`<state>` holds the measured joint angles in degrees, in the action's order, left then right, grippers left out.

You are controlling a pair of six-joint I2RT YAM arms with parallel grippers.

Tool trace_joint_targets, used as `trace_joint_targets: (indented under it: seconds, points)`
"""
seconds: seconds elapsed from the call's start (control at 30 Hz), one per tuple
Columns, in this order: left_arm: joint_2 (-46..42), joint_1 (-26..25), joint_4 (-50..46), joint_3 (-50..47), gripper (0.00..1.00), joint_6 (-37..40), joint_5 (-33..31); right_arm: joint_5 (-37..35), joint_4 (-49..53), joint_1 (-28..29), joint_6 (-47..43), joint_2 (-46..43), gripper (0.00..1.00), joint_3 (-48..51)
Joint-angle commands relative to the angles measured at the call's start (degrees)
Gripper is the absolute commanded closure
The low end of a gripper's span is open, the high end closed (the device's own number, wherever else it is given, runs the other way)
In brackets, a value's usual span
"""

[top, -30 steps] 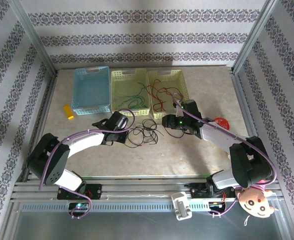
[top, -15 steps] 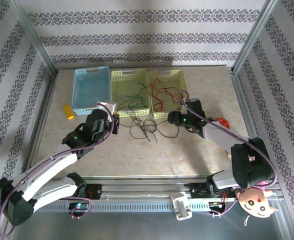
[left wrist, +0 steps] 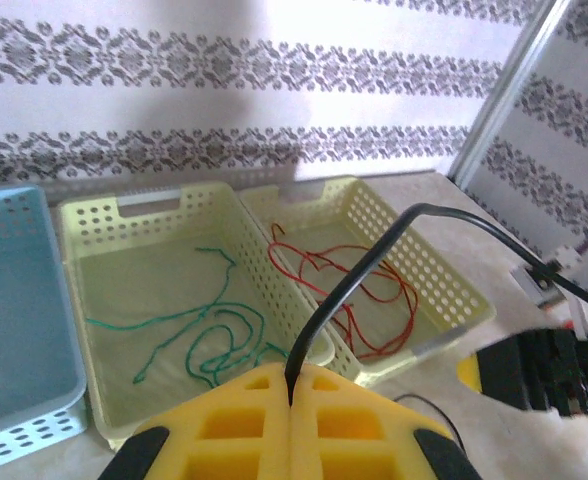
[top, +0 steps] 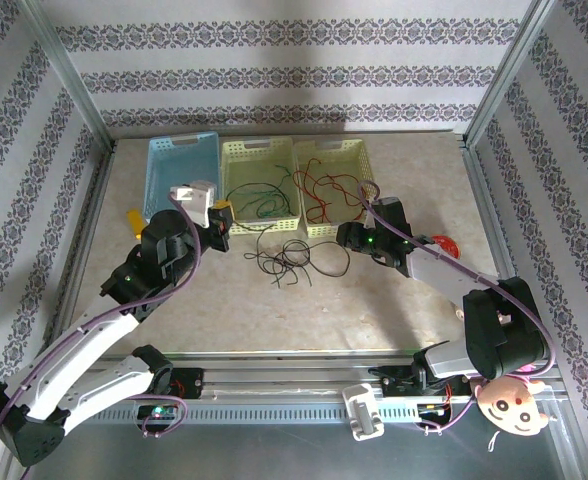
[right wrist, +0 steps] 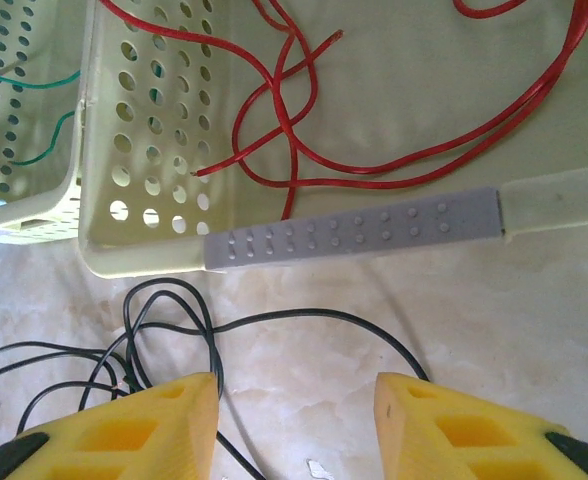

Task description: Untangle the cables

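The left claw (left wrist: pixel 292 398) is squeezed tight on one thin black wire (left wrist: pixel 429 208), low in its picture. The right claw (right wrist: pixel 296 420) is partly open and holds nothing. Loose black wires (right wrist: pixel 309 315) lie on the pale table (right wrist: pixel 494 320) beside it. Red wires (right wrist: pixel 294 130) lie in the pale yellow plastic basket (right wrist: pixel 154 150) up top.

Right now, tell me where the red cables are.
Top view: red cables lie inside the rightmost yellow basket, beside the green cables' basket, just beyond the right gripper.
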<state>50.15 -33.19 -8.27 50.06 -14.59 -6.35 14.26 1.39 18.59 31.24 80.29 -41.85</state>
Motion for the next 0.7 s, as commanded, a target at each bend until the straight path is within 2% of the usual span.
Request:
trace_joint_targets:
  seconds: [0.0, 0.13, 0.3, 0.67]
  points:
    - [-0.3, 3.2, 5.4, 2.1, 1.0, -3.5, -3.1, 0.4, -1.1, -0.2, 0.2, -1.5, 0.55, 0.4]
    - [0.0, 5.7, 10.8, 4.5, 1.0, -3.7, 1.6, 0.5, -1.0, -0.2, -0.1, -2.0, 0.55, 0.7]
    - [1.6, 5.7, 9.7, 11.9, 1.0, 1.9, 9.1, 0.4, -1.5, -0.2, -0.6, -3.2, 0.55, 1.4]
    - [0.5, 5.8, 12.7, 18.5, 1.0, 7.2, 11.6, -0.1, -3.7, -0.3, 0.3, -3.6, 0.55, 2.4]
